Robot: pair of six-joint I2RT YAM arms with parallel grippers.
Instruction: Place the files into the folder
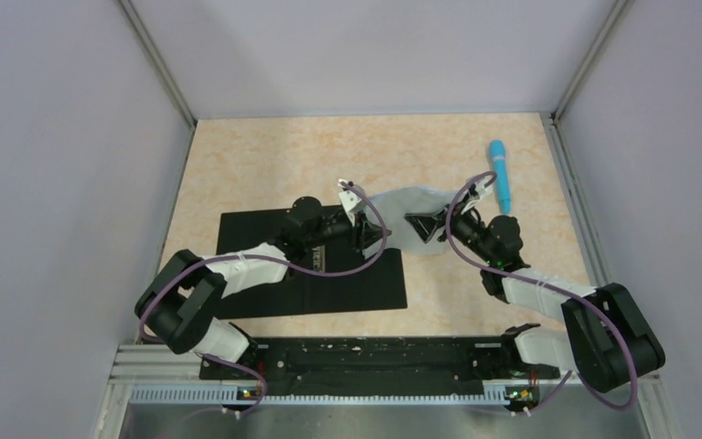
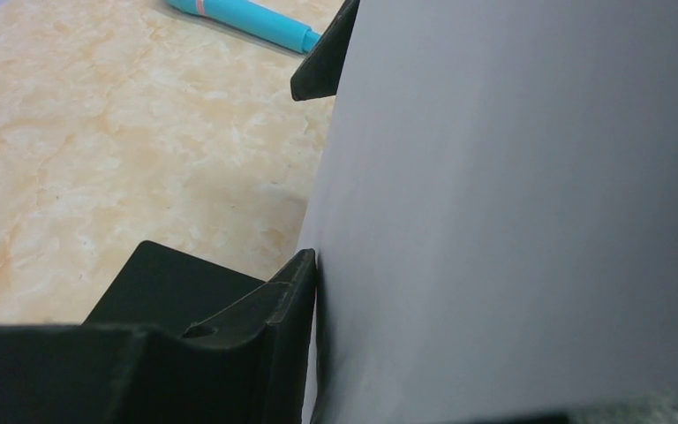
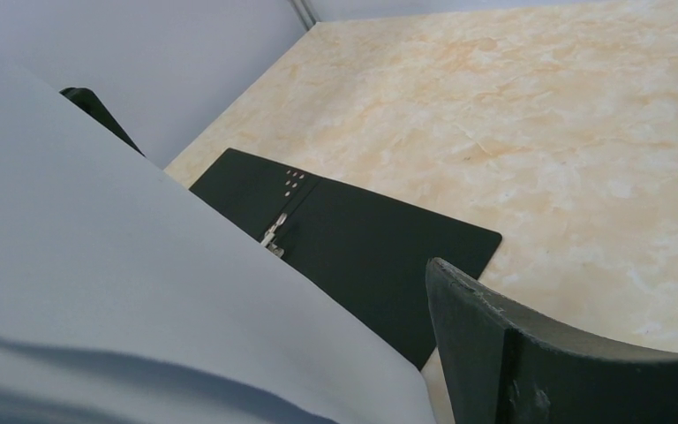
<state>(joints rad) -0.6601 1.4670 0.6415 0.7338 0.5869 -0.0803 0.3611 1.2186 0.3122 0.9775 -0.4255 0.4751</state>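
Note:
The folder (image 1: 311,265) lies open on the table, black inside up, its metal clip (image 3: 274,237) showing in the right wrist view. The files, a white sheet (image 1: 402,218), hang curved in the air just right of the folder, between both grippers. My left gripper (image 1: 366,233) is part open around the sheet's left edge; one finger (image 2: 296,296) presses flat against the paper (image 2: 512,212), which hides the other. My right gripper (image 1: 428,226) is open around the sheet's right edge; its visible finger (image 3: 530,353) stands apart from the paper (image 3: 141,291), the other is hidden.
A blue pen (image 1: 501,174) lies on the table behind the right gripper, and shows again in the left wrist view as the pen (image 2: 247,18). Grey walls close in the table on the left, back and right. The arm bases sit at the near edge.

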